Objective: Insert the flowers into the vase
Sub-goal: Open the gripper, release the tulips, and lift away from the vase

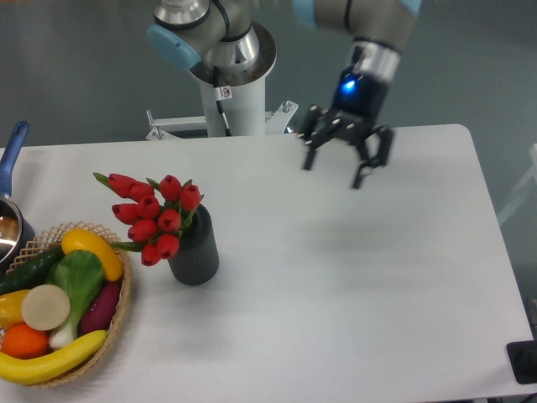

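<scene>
White table (352,277), pincer (334,172) spread wide, holding nothing

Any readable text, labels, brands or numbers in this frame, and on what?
None can be read.
Small red-and-white sticker on the robot base column: too small and blurred to read.
Flowers, vase and hand: no markings visible.

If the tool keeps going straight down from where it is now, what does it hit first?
Most likely bare table. The tool hangs open, fingers pointing more level than down over the white top, well right of the flowers and vase. Nothing shows beneath it, though its height is hard to judge.
</scene>
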Robot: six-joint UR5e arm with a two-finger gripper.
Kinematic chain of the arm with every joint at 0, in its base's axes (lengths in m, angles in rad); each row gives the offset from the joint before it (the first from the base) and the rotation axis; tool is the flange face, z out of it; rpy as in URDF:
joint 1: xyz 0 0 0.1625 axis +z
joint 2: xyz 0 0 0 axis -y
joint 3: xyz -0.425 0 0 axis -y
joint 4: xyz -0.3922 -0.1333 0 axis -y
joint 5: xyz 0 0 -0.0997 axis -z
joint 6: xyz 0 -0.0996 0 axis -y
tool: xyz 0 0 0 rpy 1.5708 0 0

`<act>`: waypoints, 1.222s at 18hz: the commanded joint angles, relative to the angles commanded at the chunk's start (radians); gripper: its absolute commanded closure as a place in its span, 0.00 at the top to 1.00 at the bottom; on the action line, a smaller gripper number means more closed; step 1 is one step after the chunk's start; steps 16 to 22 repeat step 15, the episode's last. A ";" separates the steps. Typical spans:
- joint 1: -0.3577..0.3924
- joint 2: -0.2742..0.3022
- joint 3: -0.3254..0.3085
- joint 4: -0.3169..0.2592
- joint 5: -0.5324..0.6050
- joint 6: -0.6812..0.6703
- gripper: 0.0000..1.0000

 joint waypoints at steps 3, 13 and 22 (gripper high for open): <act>0.002 0.017 0.017 -0.009 0.137 0.119 1.00; 0.080 0.069 0.026 -0.207 0.222 0.413 1.00; 0.080 0.072 0.023 -0.209 0.222 0.413 1.00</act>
